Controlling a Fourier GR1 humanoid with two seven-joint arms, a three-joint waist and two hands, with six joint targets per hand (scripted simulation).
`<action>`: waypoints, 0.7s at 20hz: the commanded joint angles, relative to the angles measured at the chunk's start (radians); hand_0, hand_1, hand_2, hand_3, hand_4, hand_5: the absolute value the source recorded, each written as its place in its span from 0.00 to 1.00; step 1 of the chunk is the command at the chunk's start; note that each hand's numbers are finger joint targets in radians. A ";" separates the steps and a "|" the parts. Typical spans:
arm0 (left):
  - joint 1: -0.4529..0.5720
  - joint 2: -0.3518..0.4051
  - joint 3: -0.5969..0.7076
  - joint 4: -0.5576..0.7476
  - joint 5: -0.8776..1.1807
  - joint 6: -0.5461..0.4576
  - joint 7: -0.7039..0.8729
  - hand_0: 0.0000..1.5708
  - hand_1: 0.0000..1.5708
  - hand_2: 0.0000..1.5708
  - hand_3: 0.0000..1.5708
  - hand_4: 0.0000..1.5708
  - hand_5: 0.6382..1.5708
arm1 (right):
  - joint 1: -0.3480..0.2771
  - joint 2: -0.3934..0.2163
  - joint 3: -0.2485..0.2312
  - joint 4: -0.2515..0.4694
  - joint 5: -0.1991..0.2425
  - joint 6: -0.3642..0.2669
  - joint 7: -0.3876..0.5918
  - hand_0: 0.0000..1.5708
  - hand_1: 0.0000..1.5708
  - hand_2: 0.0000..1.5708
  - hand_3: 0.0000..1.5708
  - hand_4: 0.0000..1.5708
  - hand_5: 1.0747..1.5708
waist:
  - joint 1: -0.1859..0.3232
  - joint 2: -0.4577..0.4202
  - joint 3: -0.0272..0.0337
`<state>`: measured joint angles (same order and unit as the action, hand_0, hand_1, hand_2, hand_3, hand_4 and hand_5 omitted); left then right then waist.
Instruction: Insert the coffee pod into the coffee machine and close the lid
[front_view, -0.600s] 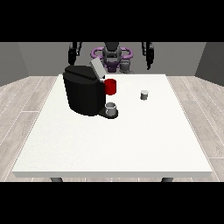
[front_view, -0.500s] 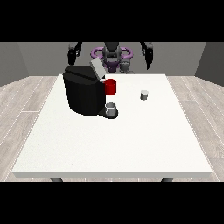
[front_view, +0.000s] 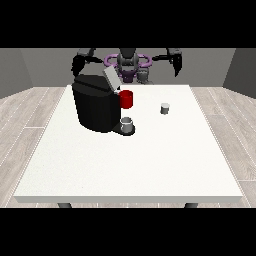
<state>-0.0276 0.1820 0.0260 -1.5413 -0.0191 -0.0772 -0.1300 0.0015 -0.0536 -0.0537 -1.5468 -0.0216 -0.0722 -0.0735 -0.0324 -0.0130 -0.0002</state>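
One white table (front_view: 130, 165) carries one black coffee machine (front_view: 95, 105) with one grey lid (front_view: 111, 78) tilted up. One red pod holder is fixed to the machine's side, one small grey cup (front_view: 127, 124) sits on its tray, and one grey coffee pod (front_view: 165, 108) stands apart. Two black hands (front_view: 78, 64) (front_view: 176, 64) show.

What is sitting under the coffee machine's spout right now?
A small grey cup stands on the drip base of the black coffee machine. Its inside can partly be seen from this view.
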 joint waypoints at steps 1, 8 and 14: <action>-0.068 0.068 0.029 0.034 -0.039 -0.021 0.037 0.00 0.00 0.00 0.00 0.00 1.00 | 0.010 0.030 0.002 0.005 -0.007 -0.010 -0.061 0.00 0.00 0.00 0.00 0.14 1.00 | -0.024 0.015 0.0004; -0.241 0.121 0.100 0.251 -0.007 -0.077 0.089 0.00 0.00 0.00 0.00 0.00 1.00 | -0.097 0.036 0.023 -0.042 -0.005 -0.026 0.020 0.00 0.00 0.00 0.00 0.09 1.00 | -0.073 0.095 0.0000; -0.316 0.161 0.120 0.407 -0.063 -0.078 0.055 0.00 0.00 0.00 0.00 0.00 1.00 | -0.087 0.036 0.030 0.001 0.005 -0.029 -0.069 0.00 0.00 0.00 0.00 0.15 1.00 | -0.094 0.157 0.0001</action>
<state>-0.2846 0.3406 0.1464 -1.2103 -0.0597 -0.1535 -0.0785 -0.0611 -0.0186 -0.0081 -1.5906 -0.0201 -0.0975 -0.0966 -0.1266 0.1051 -0.0003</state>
